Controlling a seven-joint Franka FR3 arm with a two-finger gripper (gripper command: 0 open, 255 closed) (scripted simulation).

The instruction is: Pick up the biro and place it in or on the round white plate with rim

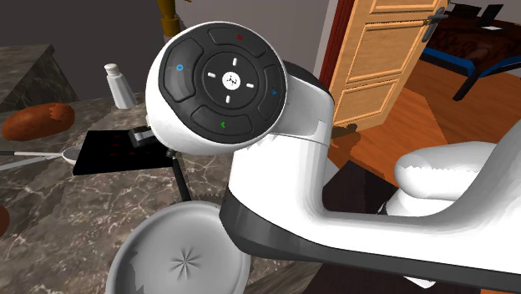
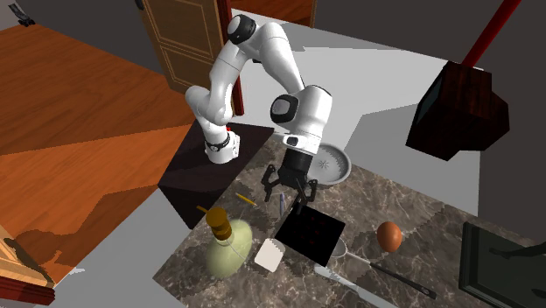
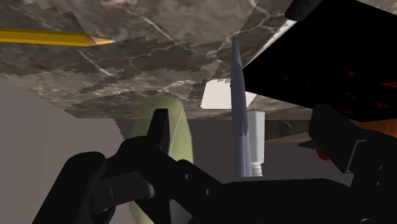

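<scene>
The biro (image 3: 240, 108) is a slim blue-grey stick standing upright on the marble tabletop; in the wrist view it stands between my two fingers, which do not touch it. My black gripper (image 2: 289, 190) hangs open just beside the biro (image 2: 281, 204), near the table edge that faces the stand. The round grey-white rimmed plate (image 2: 331, 164) lies behind the gripper, close to the arm's wrist. In the shoulder view the plate (image 1: 179, 255) sits at the bottom, partly covered by the arm.
A yellow pencil (image 2: 246, 200) lies beside the biro. A black flat slab (image 2: 310, 234) is just past the gripper. Also on the table are a pale green bottle (image 2: 229, 249), a white block (image 2: 269, 254), a brown egg-shaped thing (image 2: 389, 234) and a strainer (image 2: 350, 254).
</scene>
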